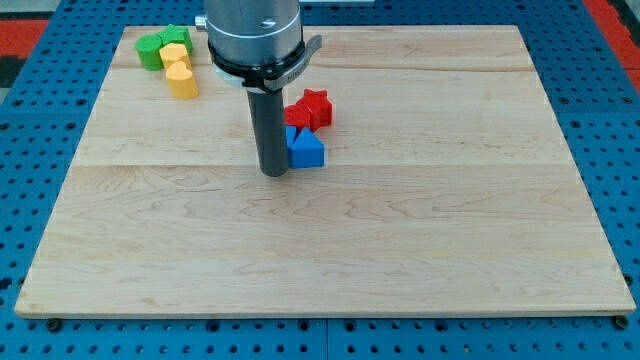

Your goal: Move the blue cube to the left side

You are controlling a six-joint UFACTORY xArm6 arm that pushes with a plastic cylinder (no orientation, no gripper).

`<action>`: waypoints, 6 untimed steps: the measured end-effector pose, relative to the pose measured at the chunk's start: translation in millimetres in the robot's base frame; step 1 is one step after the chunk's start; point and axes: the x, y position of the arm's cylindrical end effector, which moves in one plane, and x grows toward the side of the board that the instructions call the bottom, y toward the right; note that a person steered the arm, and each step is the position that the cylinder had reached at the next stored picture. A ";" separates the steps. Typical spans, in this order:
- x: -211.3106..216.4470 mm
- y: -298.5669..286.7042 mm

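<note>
blue block (307, 150), peaked top, beside my tip (273, 172)

Even, bright overhead light filled the frame; the pale wooden board (330, 240) showed soft shadows, no glare, and focus stayed sharp throughout.

My tip (274, 172) sits on the desk (400, 250), touching the blue block's (305, 149) left side. Red star-ish block (311, 108) just above it. Green block (160, 46) & yellow block (181, 75) clustered at view's top left.
</note>
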 end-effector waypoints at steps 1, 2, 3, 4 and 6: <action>13.0 41.5; 5.9 116.1; -26.6 132.7; -45.1 92.7; -18.9 -30.0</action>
